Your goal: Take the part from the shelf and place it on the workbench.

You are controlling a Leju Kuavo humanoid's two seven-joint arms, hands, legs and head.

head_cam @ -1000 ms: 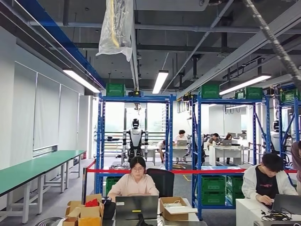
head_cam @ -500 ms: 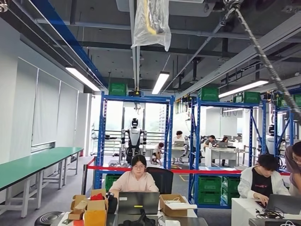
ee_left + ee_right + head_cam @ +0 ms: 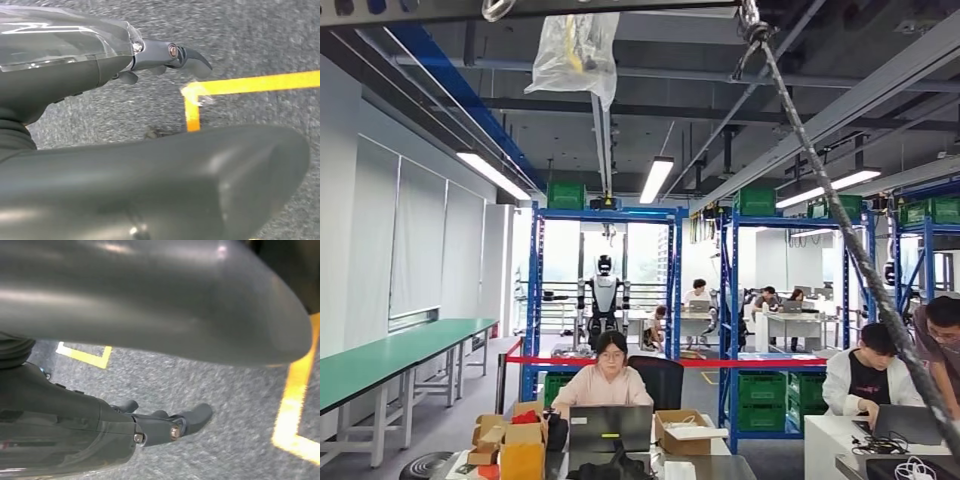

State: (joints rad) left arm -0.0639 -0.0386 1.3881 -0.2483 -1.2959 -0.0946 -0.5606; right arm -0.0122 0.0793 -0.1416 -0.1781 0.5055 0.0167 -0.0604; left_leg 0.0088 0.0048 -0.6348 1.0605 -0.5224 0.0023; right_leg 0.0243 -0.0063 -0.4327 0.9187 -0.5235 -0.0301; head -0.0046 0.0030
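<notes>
Grey carpet with yellow tape lines (image 3: pixel 241 85) lies under both hanging arms. Your left robot hand (image 3: pixel 162 52) holds nothing, its fingers curled and close together; your right robot hand (image 3: pixel 166 427) is the same. Ahead, blue shelves (image 3: pixel 603 215) stand well beyond a person at a laptop. You cannot make out the part; the green-topped counter (image 3: pixel 388 355) sits at left.

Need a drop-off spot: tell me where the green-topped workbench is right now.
In the head view the green-topped workbench runs along the white wall at the far left, left of the blue shelf rack and the seated person at the laptop.
</notes>
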